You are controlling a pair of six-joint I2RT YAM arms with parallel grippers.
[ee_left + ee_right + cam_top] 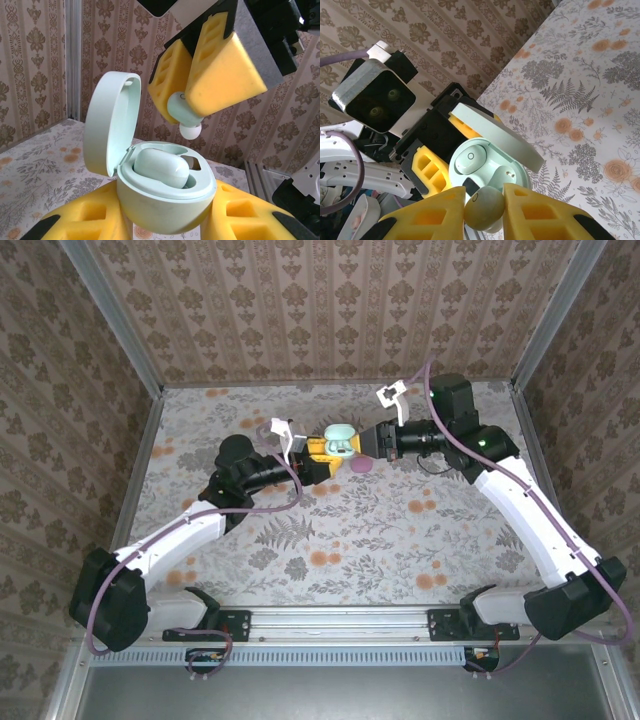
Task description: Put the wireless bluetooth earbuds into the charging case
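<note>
Floral-printed tabletop [400,540] enclosed by damask-papered walls [300,310], with both arms meeting near its far centre.

Left gripper [165,222]: yellow foam fingers [85,220] are pressed against either side of the mint-green charging case [165,200], and its open mouth faces the right gripper [484,215]. The hinged lid [107,125] is swung fully back, on the left in the left wrist view. One pale earbud [161,167] lies seated in its well. The neighbouring well [194,162] is vacant.

Right gripper: yellow fingers [545,215] are pinched on the second pale earbud [484,207]. This bud hangs just above the case rim, apart from it and close to the vacant well, with its rounded white tip pointing toward the case.

In the right wrist view, a grey camera module [372,97] on the left arm sits behind the case. In the top view, a pinkish-purple oval object [362,465] lies on the table just beside the right gripper. Whether it is a case or a bud cannot be told.
</note>
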